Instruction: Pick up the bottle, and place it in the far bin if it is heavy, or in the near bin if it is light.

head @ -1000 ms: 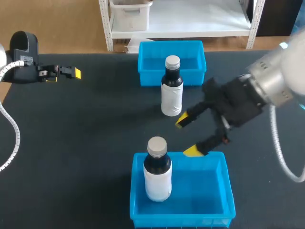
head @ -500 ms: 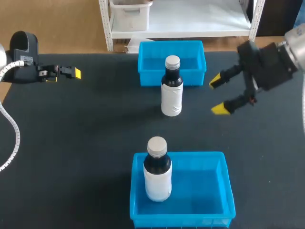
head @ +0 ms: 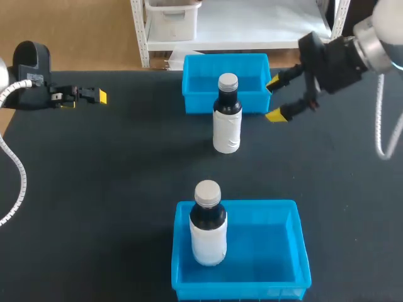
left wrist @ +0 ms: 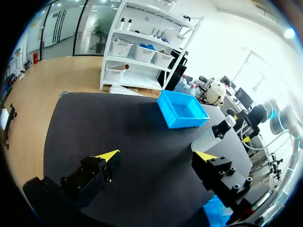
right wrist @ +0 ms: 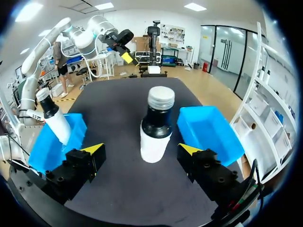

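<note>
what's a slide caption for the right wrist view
Open right gripper facing the upright bottle, with the empty far bin beside it.

Our right gripper [head: 274, 99] hangs over the table [head: 126, 176]; the free-standing bottle [head: 227, 123] stands upright on the table just ahead of its fingers, in line with the gap between them but not within it; the far bin [head: 196, 100] lies near that bottle, off one finger's side; the near bin [head: 239, 290] lies off the other finger's side, well apart from the far one, with a second bottle [head: 208, 226] upright in it; our left gripper [head: 94, 96] sits across the table, beyond the free-standing bottle, with the far bin well ahead of its own fingers.
</note>
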Controlling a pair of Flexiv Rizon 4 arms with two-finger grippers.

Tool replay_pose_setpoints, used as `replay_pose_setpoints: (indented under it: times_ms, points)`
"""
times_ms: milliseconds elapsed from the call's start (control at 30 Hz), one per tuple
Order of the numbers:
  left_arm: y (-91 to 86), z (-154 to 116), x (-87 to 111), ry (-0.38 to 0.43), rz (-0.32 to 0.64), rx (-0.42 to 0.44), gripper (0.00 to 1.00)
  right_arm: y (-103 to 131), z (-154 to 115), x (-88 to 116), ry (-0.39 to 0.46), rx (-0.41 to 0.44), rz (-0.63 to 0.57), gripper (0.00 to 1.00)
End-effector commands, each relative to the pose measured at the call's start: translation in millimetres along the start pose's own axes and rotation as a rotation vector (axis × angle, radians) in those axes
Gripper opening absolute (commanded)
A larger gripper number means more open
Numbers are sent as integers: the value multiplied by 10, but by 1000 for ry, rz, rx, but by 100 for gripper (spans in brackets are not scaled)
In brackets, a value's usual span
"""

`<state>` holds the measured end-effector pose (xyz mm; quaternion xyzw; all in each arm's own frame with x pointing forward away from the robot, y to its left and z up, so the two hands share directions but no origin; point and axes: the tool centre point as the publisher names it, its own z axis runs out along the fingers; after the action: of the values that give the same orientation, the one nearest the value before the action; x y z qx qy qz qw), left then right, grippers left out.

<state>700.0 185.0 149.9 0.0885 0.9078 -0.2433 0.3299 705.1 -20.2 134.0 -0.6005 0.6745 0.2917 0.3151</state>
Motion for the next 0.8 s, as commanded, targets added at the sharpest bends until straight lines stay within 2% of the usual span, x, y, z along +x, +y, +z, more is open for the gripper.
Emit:
replay_pose_setpoints:
  times_ms: [33, 300, 800]
  points:
    - [0, 0, 0, 0, 0, 0, 100, -403, 178, -40, -22, -71, -11, 100]
    - [0, 0, 0, 0, 0, 0, 100, -460, 333, -167, -67, -95, -28, 100]
    - [0, 0, 0, 0, 0, 0, 100, -258, 598, -397, -131, -141, -30, 100]
